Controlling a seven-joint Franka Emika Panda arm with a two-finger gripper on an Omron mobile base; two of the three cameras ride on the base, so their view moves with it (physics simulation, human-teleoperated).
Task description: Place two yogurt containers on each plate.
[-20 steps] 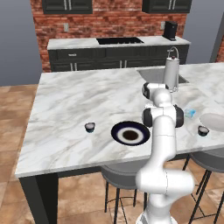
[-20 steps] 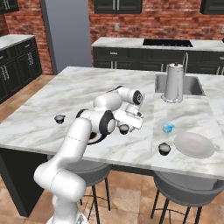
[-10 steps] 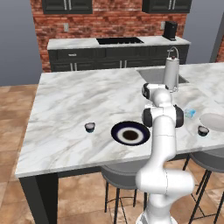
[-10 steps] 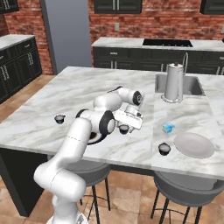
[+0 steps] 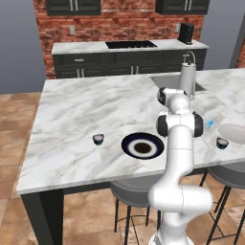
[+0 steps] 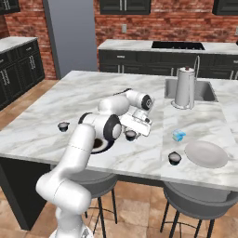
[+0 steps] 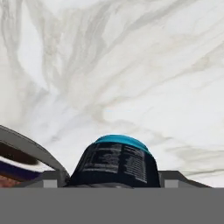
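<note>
My gripper [image 6: 135, 129] is low over the marble island, just right of the dark navy plate [image 5: 142, 146]. In the hand view a dark yogurt container [image 7: 114, 161] with a teal top sits between the fingertips [image 7: 54, 179], which lie against both its sides. The same container [image 6: 130, 135] is held just off the counter under the hand. A second dark container [image 5: 98, 139] stands left of the navy plate, and a third [image 6: 175, 158] is beside the whitish grey plate [image 6: 207, 155]. The light blue container [image 6: 178, 135] stands behind that plate.
A tall steel cylinder with a knob [image 6: 185, 87] stands by the sink at the back right. Bar stools are tucked under the island's near edge. My own arm hides most of the navy plate in the right base view.
The fingers have closed in from wide open onto the sides of the dark container. The arm has risen slightly with the container, and the other things have stayed put.
</note>
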